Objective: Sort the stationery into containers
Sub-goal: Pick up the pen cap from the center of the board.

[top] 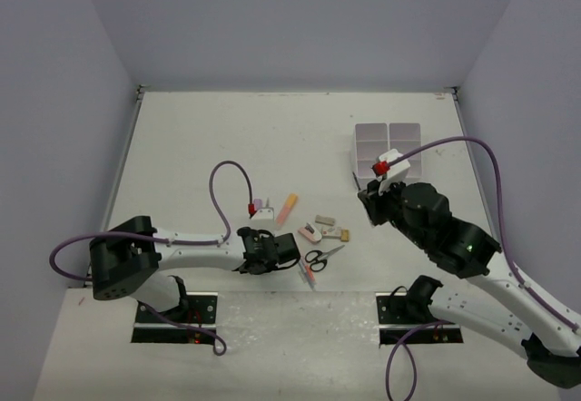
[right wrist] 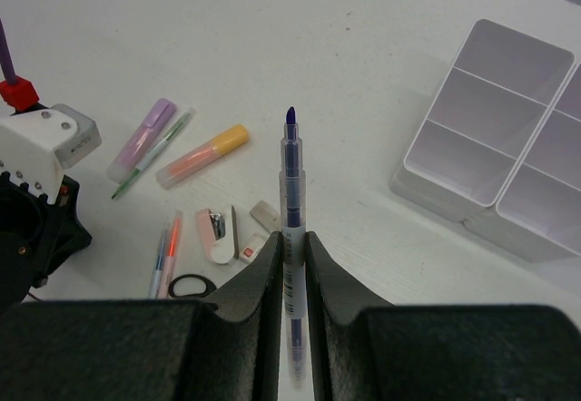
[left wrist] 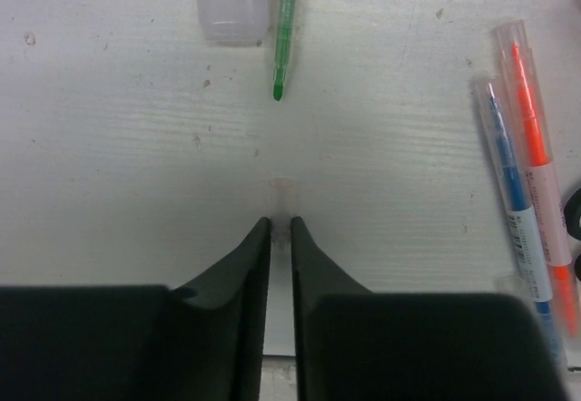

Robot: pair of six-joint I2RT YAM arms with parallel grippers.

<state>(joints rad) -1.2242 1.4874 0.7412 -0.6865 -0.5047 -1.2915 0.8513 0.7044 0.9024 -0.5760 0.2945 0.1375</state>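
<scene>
We judge the blue pen (right wrist: 292, 174) to be light, stiff and smooth-barrelled, so it could swivel or slip if pinched near an end. The right gripper (right wrist: 291, 236) clamps it across the clear barrel, low in the centre of the right wrist frame, with the tip pointing up. That mid-barrel hold looks sound to us. The white organiser boxes sit at the right of that frame, well apart from the pen.

The left gripper (left wrist: 280, 222) has its jaws drawn to a slit on a pale clear stub (left wrist: 281, 192) at the centre of its own view (perhaps a pen's end; we cannot tell).

At the left of the right wrist frame, loose on the table, we count:
- one lilac highlighter (right wrist: 145, 133)
- one orange-peach highlighter (right wrist: 201, 156)
- one green pen (right wrist: 154, 151)
- two thin pens (right wrist: 163, 256) lying side by side
- one pair of scissors (right wrist: 191, 285), partly hidden
- one pink-and-white piece (right wrist: 216, 233)
- one small tan eraser (right wrist: 265, 215)

There are two boxes.
</scene>
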